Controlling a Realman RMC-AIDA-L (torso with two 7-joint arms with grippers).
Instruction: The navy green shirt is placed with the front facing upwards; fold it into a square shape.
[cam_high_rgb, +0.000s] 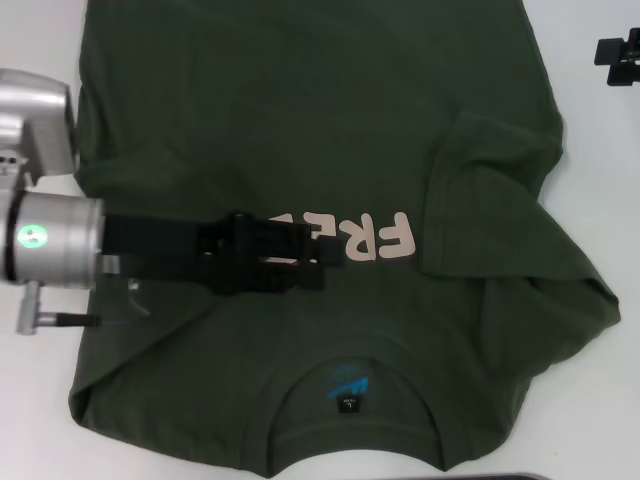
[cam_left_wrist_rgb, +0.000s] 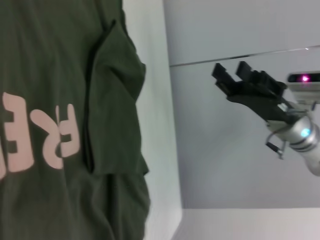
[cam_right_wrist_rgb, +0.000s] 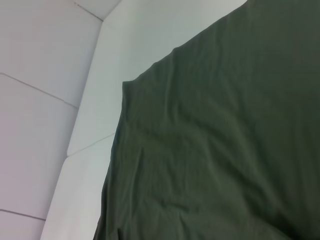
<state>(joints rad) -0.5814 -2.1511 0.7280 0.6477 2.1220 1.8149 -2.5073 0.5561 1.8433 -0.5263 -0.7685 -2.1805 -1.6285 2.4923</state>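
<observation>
The navy green shirt (cam_high_rgb: 300, 120) lies front up on the white table (cam_high_rgb: 600, 160), its collar (cam_high_rgb: 350, 395) nearest me and pink lettering (cam_high_rgb: 380, 238) across the chest. One sleeve (cam_high_rgb: 490, 200) is folded in over the body on the right. My left gripper (cam_high_rgb: 315, 262) reaches in from the left, well above the chest and covering part of the lettering. My right gripper (cam_high_rgb: 612, 50) hangs off the shirt at the far right; in the left wrist view the right gripper (cam_left_wrist_rgb: 229, 71) is open and holds nothing. The right wrist view shows a hem corner of the shirt (cam_right_wrist_rgb: 225, 140).
The shirt (cam_left_wrist_rgb: 50, 75) covers most of the table in front of me. Bare white table (cam_left_wrist_rgb: 155, 125) runs along its right side up to the table's edge. A dark object's edge (cam_high_rgb: 500, 476) shows at the near border.
</observation>
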